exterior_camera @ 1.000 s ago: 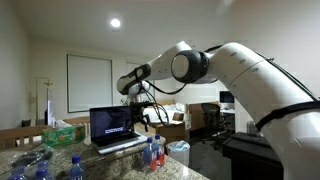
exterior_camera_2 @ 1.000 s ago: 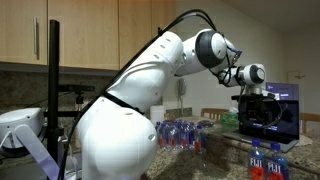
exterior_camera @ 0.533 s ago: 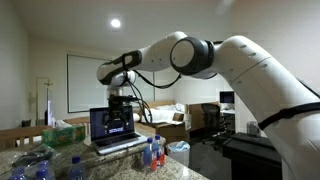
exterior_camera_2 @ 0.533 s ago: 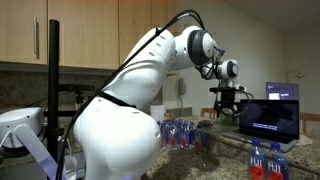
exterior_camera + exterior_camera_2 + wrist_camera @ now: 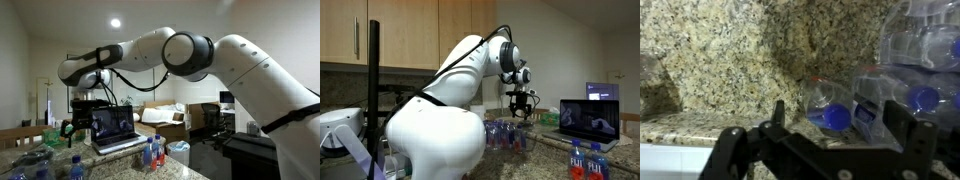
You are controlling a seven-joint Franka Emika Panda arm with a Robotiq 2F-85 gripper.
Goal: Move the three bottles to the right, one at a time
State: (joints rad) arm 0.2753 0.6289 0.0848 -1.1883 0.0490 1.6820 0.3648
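We have swung our gripper [image 5: 521,113] away from the laptop [image 5: 588,118] to hang above the pack of bottles [image 5: 504,134], jaws spread wide.

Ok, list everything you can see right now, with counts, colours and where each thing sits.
loose bottles: at least two, blue caps, red labels, near counter edge
bottle pack: one, clear wrap, blue caps, on counter
laptop: one, dark, open, screen lit, on counter
box: one, green, beside laptop
counter: one, speckled granite
cabinets: wooden, on wall
arm: one, white, reaching over counter
gripper: one, black, open, above bottle pack
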